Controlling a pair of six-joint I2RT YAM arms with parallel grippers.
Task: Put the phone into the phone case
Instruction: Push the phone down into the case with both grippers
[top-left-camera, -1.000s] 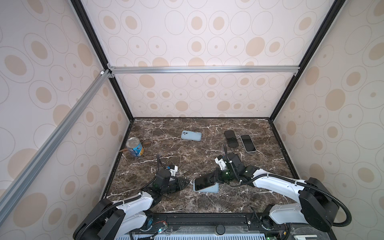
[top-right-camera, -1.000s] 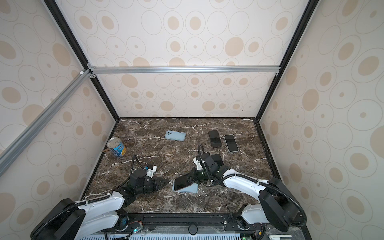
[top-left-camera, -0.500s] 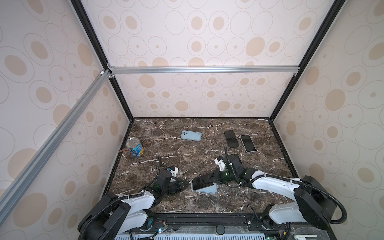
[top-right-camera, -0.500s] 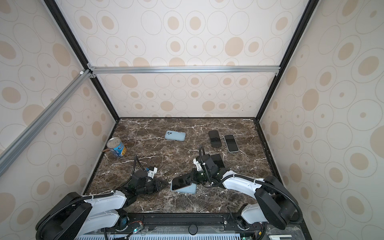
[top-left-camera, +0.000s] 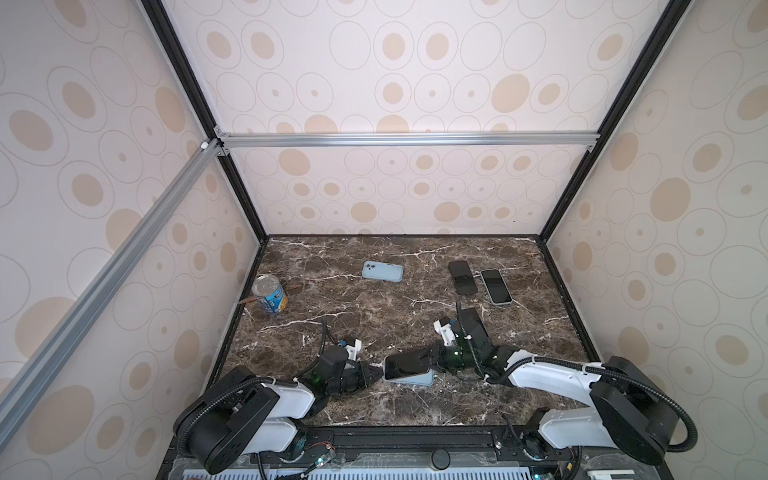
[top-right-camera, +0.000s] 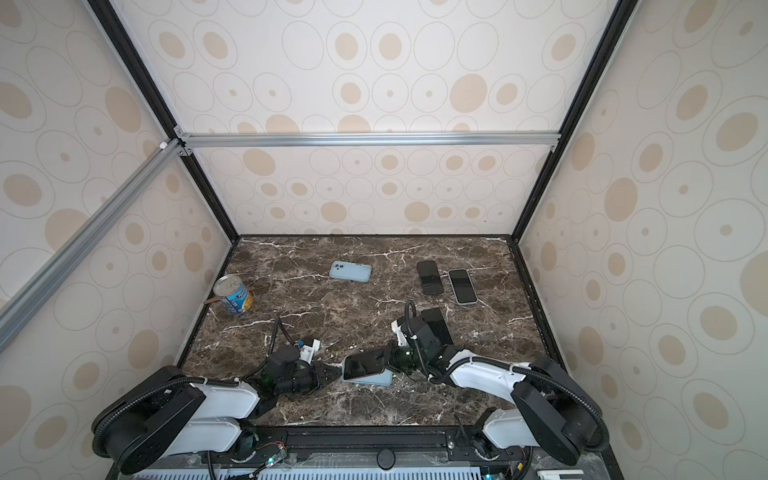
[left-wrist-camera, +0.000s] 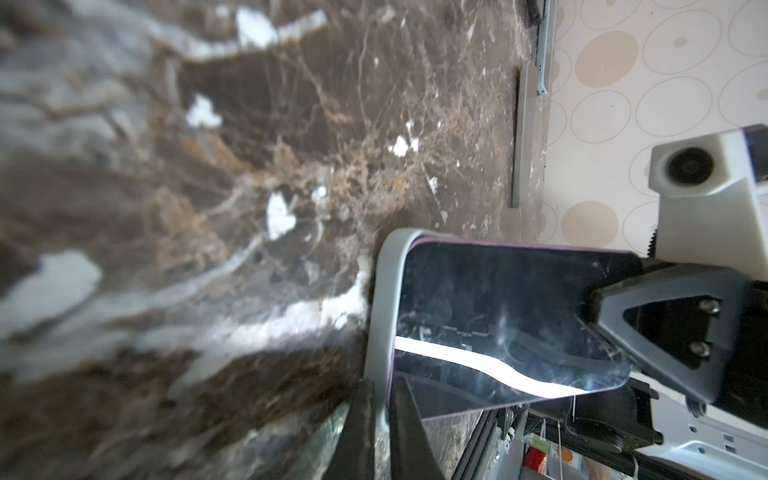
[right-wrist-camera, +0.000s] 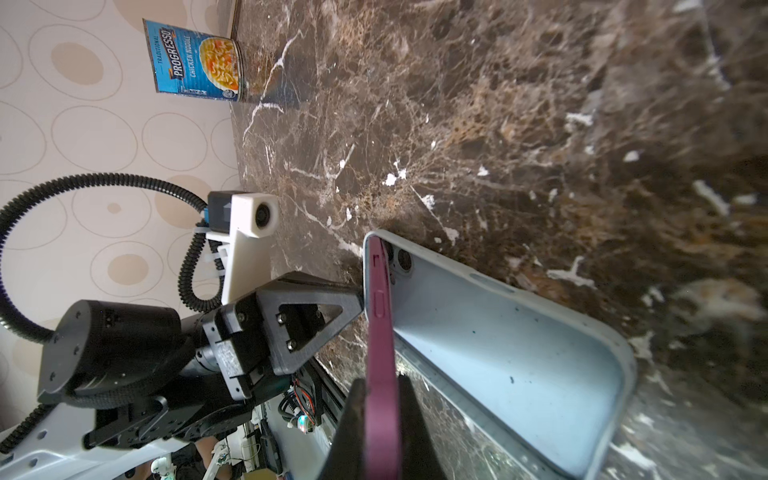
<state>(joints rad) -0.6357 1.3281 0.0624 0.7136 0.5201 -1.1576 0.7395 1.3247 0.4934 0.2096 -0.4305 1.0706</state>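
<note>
Plum-edged phone with a dark glass face (top-left-camera: 405, 365) sits tilted over the pale blue soft phone case (top-left-camera: 415, 379), close to the front edge of the brown marble tabletop (top-left-camera: 374, 324), about midway along it. My right gripper (top-left-camera: 436, 359) is clenched on the phone's raised end, fingers on either side of its purple edge in the right wrist view. Its camera end is down at the case's far lip, so the two open like a hinge. My left gripper (left-wrist-camera: 380, 395) is pinched tight on the case's end wall, pinning it to the tabletop.

As I read it, I'm in the seating step. One end is tucked or nearly tucked; I can't tell whether the lip has really caught it. The raised end is well clear of the case floor.

Next I'd swing that end down into the tray with the left grip steady, then press the corners in. My worry is that the soft wall folds under, or the case slides out of the pinch.
</note>
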